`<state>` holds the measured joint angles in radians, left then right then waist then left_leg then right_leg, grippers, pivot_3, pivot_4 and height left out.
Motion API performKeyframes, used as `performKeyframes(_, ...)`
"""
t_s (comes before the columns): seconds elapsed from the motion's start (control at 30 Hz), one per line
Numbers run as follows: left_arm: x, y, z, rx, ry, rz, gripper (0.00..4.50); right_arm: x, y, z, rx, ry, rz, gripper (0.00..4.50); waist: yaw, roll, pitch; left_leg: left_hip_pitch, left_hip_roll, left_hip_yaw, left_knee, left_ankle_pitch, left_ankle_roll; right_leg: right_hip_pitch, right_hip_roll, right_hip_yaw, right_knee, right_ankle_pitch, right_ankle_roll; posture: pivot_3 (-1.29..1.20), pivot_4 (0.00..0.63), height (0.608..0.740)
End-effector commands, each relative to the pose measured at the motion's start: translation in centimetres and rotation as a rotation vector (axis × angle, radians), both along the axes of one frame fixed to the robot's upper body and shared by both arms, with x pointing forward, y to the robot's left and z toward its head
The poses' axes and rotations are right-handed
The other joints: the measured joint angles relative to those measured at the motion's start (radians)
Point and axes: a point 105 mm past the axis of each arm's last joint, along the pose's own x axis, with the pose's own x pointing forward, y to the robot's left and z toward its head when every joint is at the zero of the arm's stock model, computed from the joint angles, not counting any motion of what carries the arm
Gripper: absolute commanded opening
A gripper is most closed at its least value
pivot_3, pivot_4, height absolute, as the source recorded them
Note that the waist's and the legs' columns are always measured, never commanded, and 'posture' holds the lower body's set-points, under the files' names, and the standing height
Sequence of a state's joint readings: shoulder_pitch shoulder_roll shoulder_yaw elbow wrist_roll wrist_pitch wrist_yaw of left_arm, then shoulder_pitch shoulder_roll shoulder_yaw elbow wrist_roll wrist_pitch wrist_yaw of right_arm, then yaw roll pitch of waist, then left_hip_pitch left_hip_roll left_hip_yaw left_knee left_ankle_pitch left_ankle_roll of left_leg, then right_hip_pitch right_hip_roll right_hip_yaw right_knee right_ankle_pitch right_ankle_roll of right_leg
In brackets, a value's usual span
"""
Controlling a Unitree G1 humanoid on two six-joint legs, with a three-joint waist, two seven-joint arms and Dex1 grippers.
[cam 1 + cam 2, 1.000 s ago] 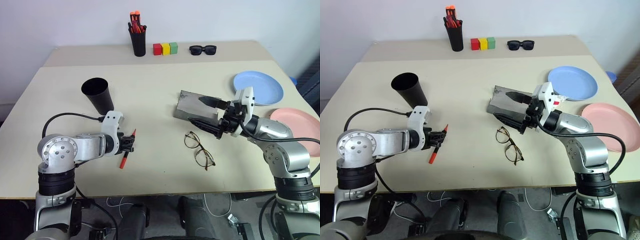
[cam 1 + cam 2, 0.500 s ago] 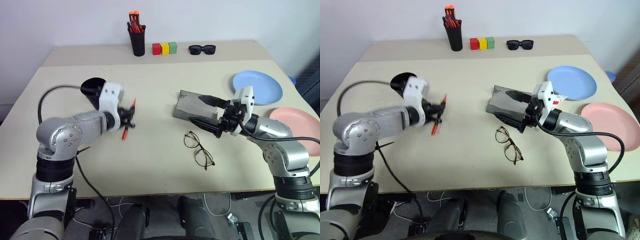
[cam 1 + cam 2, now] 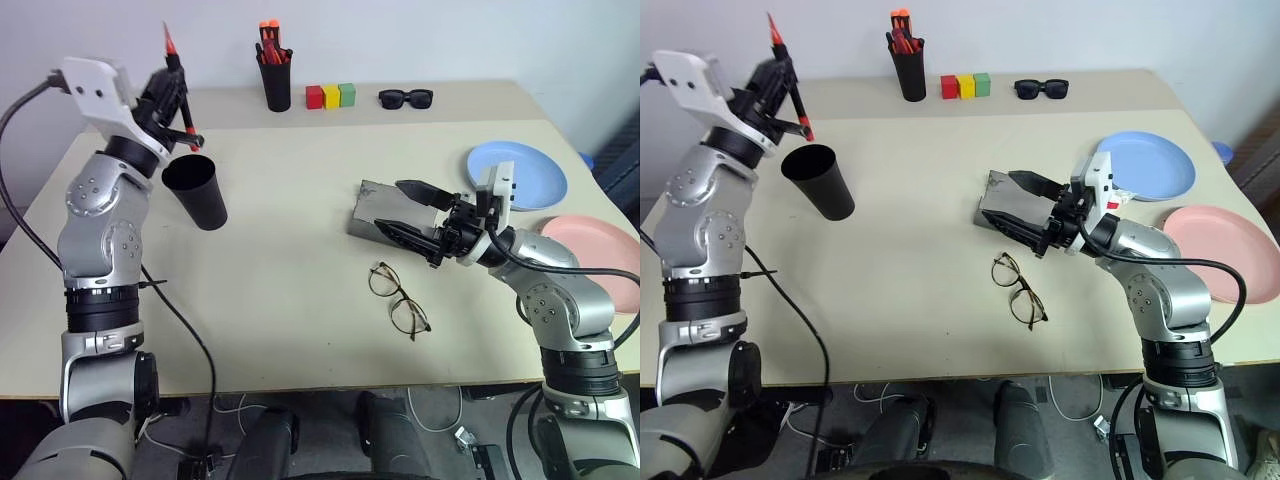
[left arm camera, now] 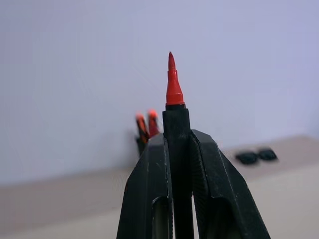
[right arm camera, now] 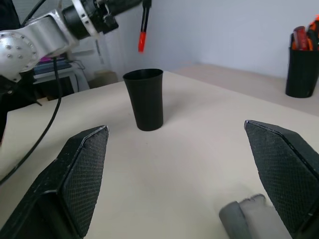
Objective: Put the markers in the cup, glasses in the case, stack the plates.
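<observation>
Left eye view is showing the left gripper point(image 3: 172, 95) at the upper left of the frame, pinching a marker point(image 3: 170, 52) tight, held above the cup point(image 3: 195, 191) standing upper left of centre; the right gripper point(image 3: 420, 212) is hanging right of centre with fingers spread wide, gripping nothing, over the case point(image 3: 378, 214); glasses point(image 3: 398, 298) are lying just below the case; blue plate point(image 3: 520, 176) and pink plate point(image 3: 600, 245) are sitting apart at the right edge.
</observation>
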<state>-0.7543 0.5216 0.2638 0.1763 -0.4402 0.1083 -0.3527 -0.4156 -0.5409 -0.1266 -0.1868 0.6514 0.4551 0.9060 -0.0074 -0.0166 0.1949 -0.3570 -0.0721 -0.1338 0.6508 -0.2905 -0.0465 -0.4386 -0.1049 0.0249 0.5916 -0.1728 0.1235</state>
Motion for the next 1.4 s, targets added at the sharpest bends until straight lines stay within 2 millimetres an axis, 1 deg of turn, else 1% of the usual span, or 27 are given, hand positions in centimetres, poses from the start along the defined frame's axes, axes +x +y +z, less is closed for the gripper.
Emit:
performKeyframes(0.03,-0.3,1.3,1.0,0.024,-0.085,0.041,0.03,-0.3,0.1,1.4,0.003,-0.057,0.010,4.50,-0.002,0.000,0.000,0.000,0.000,0.000,0.000,0.000,0.000,0.000,0.000,0.000,0.000,0.000,0.000,0.00,0.150,0.740)
performKeyframes(0.1,0.3,2.0,-0.7,0.017,-0.046,0.056,0.03,-0.4,0.2,1.5,0.002,-0.058,0.010,4.50,-0.003,0.000,0.000,0.000,0.000,0.000,0.000,0.000,0.000,0.000,0.000,0.000,0.000,0.000,0.000,0.00,0.150,0.740)
performKeyframes(0.2,0.7,2.5,-2.4,0.006,-0.033,0.071,0.03,-0.4,0.1,1.5,0.000,-0.060,0.007,4.50,-0.004,0.000,0.000,0.000,0.000,0.000,0.000,0.000,0.000,0.000,0.000,0.000,0.000,0.000,0.000,0.00,0.150,0.740)
performKeyframes(0.4,0.9,2.6,-4.8,0.047,-0.002,0.079,0.03,-0.5,0.1,1.5,-0.013,-0.062,0.001,4.50,-0.004,0.000,0.000,0.000,0.000,0.000,0.000,0.000,0.000,-0.001,0.000,0.000,0.001,0.000,0.000,0.00,0.150,0.740)
performKeyframes(0.5,0.7,3.1,-5.6,0.049,0.013,0.098,0.03,-0.5,0.1,1.5,-0.017,-0.061,-0.001,4.50,-0.004,0.000,0.000,0.000,0.000,0.000,0.000,0.000,0.000,-0.001,0.000,0.000,0.001,0.000,0.000,0.00,0.150,0.740)
performKeyframes(0.6,0.7,3.2,-6.3,0.040,0.029,0.091,0.03,-0.4,0.1,1.4,-0.020,-0.059,-0.003,4.50,-0.004,0.000,0.000,0.000,0.000,0.000,0.000,0.000,0.000,-0.001,0.000,0.000,0.001,0.000,0.000,0.00,0.150,0.740)
performKeyframes(0.7,0.7,3.2,-6.7,0.041,0.037,0.092,1.34,-0.4,0.2,1.4,-0.023,-0.059,-0.002,4.50,-0.003,0.000,0.000,0.000,0.000,0.000,0.000,0.000,0.000,-0.001,0.000,0.000,0.001,0.000,0.000,0.00,0.150,0.740)
performKeyframes(0.9,0.5,3.0,-6.7,0.052,0.034,0.078,4.34,-0.4,0.2,1.4,-0.027,-0.059,-0.003,4.50,-0.004,0.000,0.000,0.000,0.000,0.000,0.000,0.000,0.000,-0.001,0.000,0.000,0.001,0.000,0.000,0.00,0.150,0.740)
performKeyframes(0.93,0.5,2.8,-6.6,0.058,0.031,0.066,4.45,-0.3,0.2,1.4,-0.027,-0.059,-0.004,4.50,-0.004,0.000,0.000,0.000,0.000,0.000,0.000,0.000,0.000,-0.001,0.000,0.000,0.001,0.000,0.000,0.00,0.150,0.740)
performKeyframes(1.0,0.4,2.0,-6.2,0.080,0.024,0.025,4.45,-0.3,0.2,1.4,-0.027,-0.058,-0.005,4.50,-0.004,0.000,0.000,0.000,0.000,0.000,0.000,0.000,0.000,-0.001,0.000,0.000,0.001,0.000,0.000,0.00,0.150,0.740)
performKeyframes(1.07,0.1,0.1,-5.7,0.122,0.017,-0.069,4.45,-0.3,0.1,1.4,-0.026,-0.059,-0.007,4.50,-0.004,0.000,0.000,0.000,0.000,0.000,0.000,0.000,0.000,-0.001,0.000,0.000,0.001,0.000,0.000,0.00,0.150,0.740)
performKeyframes(1.1,0.0,-1.2,-5.1,0.130,0.013,-0.139,4.45,-0.2,0.1,1.4,-0.023,-0.058,-0.009,4.50,-0.003,0.000,0.000,0.000,0.000,0.000,0.000,0.000,0.000,-0.001,0.000,0.000,0.001,0.000,0.000,0.00,0.150,0.740)
performKeyframes(1.17,-0.3,-3.2,-4.3,0.148,0.006,-0.237,4.45,-0.1,-0.1,1.3,-0.024,-0.056,-0.014,4.50,-0.002,0.000,0.000,0.000,0.000,0.000,0.000,0.000,0.000,0.000,0.000,0.000,0.001,0.000,0.000,0.00,0.150,0.740)
performKeyframes(1.23,-0.4,-5.6,-3.7,0.199,0.025,-0.361,4.45,0.1,-0.9,0.6,-0.071,-0.046,-0.038,4.50,-0.001,0.000,0.000,0.000,0.000,-0.001,0.000,0.000,0.000,0.000,0.000,0.000,0.001,0.000,0.000,0.00,0.150,0.740)
performKeyframes(1.3,-0.5,-8.3,-3.7,0.276,0.047,-0.496,4.45,0.4,-2.4,-0.3,-0.134,-0.036,-0.074,4.50,0.000,0.000,0.000,-0.001,0.000,-0.001,0.001,0.000,0.000,0.000,0.000,0.000,0.001,0.000,0.000,0.00,0.150,0.740)
performKeyframes(1.33,-0.6,-9.5,-4.0,0.301,0.075,-0.570,4.45,0.5,-3.1,-0.4,-0.140,-0.033,-0.091,4.50,-0.002,0.000,0.000,0.000,0.000,-0.001,0.001,0.000,0.001,0.000,0.000,0.000,0.001,0.000,0.000,0.00,0.150,0.740)
performKeyframes(1.4,-0.4,-11.6,-4.7,0.354,0.113,-0.674,4.45,0.8,-3.7,-0.1,-0.141,-0.040,-0.111,4.50,-0.005,0.000,0.000,0.001,0.000,0.000,0.001,0.000,0.001,0.001,0.000,0.000,0.000,0.000,0.000,0.00,0.150,0.740)
